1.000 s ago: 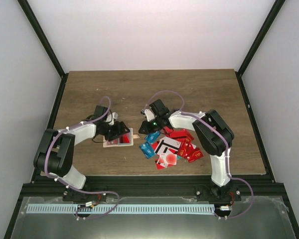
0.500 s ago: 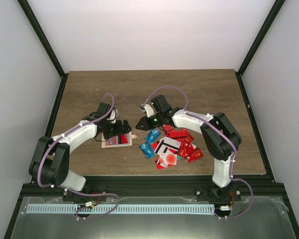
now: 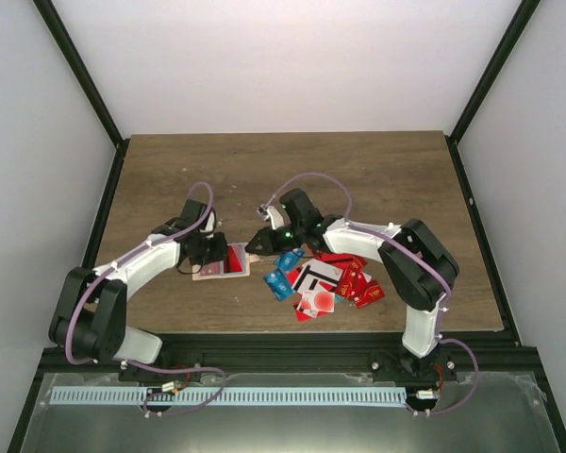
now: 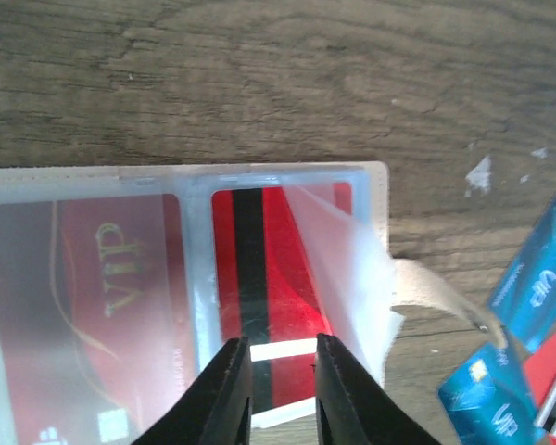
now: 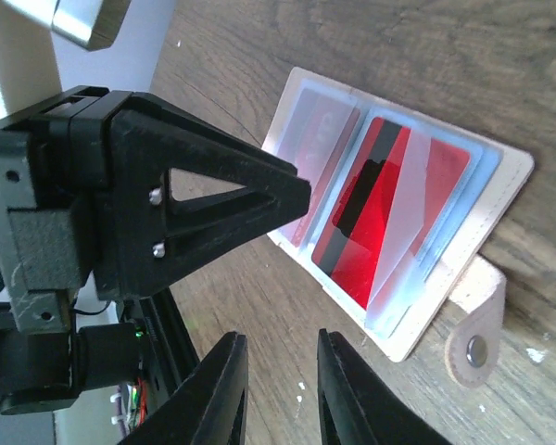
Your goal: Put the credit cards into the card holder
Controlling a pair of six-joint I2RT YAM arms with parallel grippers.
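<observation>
The left gripper (image 3: 219,251) is shifting slightly left, low over the card holder (image 3: 211,273). This is uncovering a red card (image 3: 234,257) in the holder's right-hand sleeve. Its jaws are narrowing to a small gap. The right gripper (image 3: 253,245) is sliding left, away from the card pile (image 3: 325,278), nearing the holder's right edge, its jaws parting slightly.
</observation>
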